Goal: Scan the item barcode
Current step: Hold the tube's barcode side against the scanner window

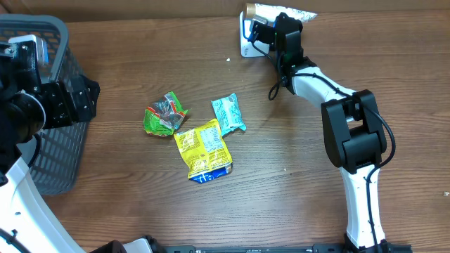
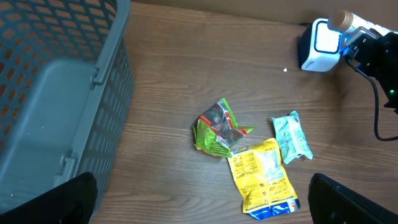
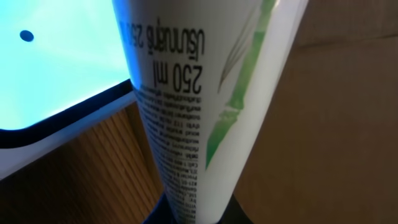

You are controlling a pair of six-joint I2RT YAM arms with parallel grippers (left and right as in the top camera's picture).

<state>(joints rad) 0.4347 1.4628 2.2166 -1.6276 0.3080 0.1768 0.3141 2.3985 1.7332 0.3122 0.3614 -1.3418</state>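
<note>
Right claw is clamped on the tube, which is pressed close to the scanner just below the claw; scanning looks to be in hand; next, I judge, the tube must turn until its barcode faces the lit window. No barcode shows; the wrist view cuts off the tube's ends; left claw gapes wide, with the basket beside it.

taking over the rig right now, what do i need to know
Left gripper: jaws wide open, empty, beside the basket.
Right gripper: shut on the white tube, holding it up at the scanner, whose window glows blue.
Green packet, yellow packet and teal packet lie mid-table, clear of both arms.
Done: tube picked up and presented.
Left: whether the barcode has read cannot be told; confirm it, then set the tube down.
</note>
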